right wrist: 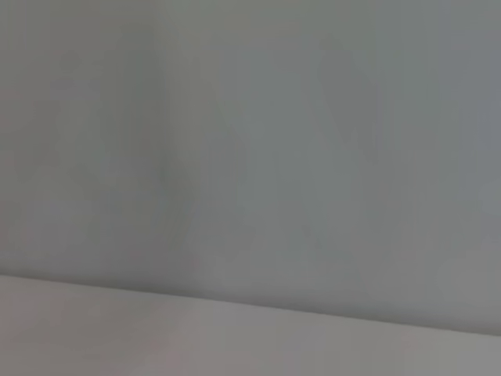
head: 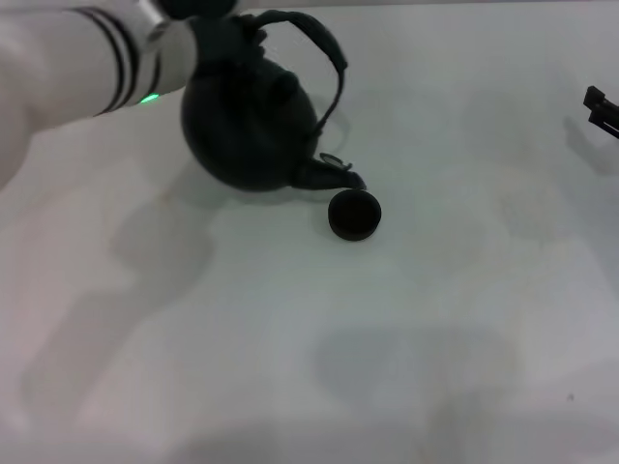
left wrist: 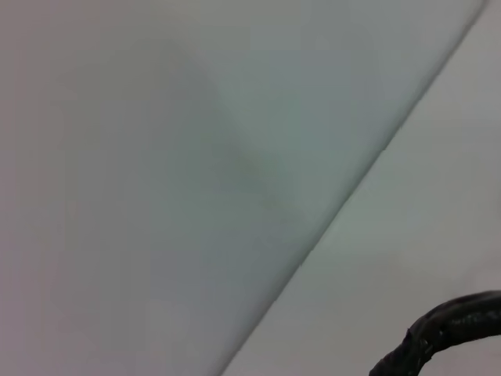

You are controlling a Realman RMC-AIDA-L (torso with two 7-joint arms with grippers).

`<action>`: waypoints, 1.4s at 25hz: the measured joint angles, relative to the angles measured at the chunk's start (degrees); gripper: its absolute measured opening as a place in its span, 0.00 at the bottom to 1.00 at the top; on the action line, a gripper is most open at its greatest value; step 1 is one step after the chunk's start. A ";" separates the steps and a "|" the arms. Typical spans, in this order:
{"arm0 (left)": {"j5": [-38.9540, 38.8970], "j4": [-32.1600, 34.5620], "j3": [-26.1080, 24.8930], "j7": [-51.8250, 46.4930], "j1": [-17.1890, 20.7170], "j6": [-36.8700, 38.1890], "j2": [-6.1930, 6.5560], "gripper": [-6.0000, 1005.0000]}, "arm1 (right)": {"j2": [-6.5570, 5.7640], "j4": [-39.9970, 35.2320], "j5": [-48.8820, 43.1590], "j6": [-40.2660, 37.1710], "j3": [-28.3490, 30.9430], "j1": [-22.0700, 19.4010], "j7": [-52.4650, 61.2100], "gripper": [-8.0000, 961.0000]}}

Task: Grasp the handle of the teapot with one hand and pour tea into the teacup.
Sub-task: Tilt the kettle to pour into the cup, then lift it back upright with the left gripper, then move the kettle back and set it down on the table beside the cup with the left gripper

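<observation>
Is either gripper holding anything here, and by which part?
The left arm appears to hold the tipped teapot by its handle, spout over the teacup; its fingers are hidden. The right gripper holds nothing visible.

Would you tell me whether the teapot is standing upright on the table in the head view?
No, the teapot is tipped over, its spout angled down right above the teacup.

The left arm (head: 87,63) reaches in from the far left, its wrist directly above the teapot (head: 250,130); its left gripper (head: 218,29) seems clamped near the handle's base. The right gripper (head: 602,108) is parked well right of the teapot.
</observation>
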 joint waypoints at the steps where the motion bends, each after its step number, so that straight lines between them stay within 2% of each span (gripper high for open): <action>1: -0.01 0.75 -0.36 -0.41 1.16 -0.30 0.04 0.11 | 0.00 -0.09 -0.02 -0.01 -0.12 0.08 0.07 0.89; 6: -3.32 3.31 -3.70 -1.42 6.26 -3.03 0.22 0.11 | 0.00 -0.31 -0.36 0.17 -0.39 0.59 0.31 0.89; 14: -15.56 0.55 -8.24 5.82 13.32 -16.99 0.40 0.11 | -0.22 -1.13 -0.46 0.77 -2.49 0.26 2.80 0.89; 25: -28.28 -9.50 -9.91 11.99 14.32 -31.60 0.59 0.11 | -0.44 -2.50 -0.55 1.05 -4.04 -0.15 4.39 0.89; 35: -33.86 -11.19 -15.44 12.08 14.35 -32.90 0.82 0.11 | -0.40 -2.69 -0.54 -0.53 -4.18 1.11 4.05 0.89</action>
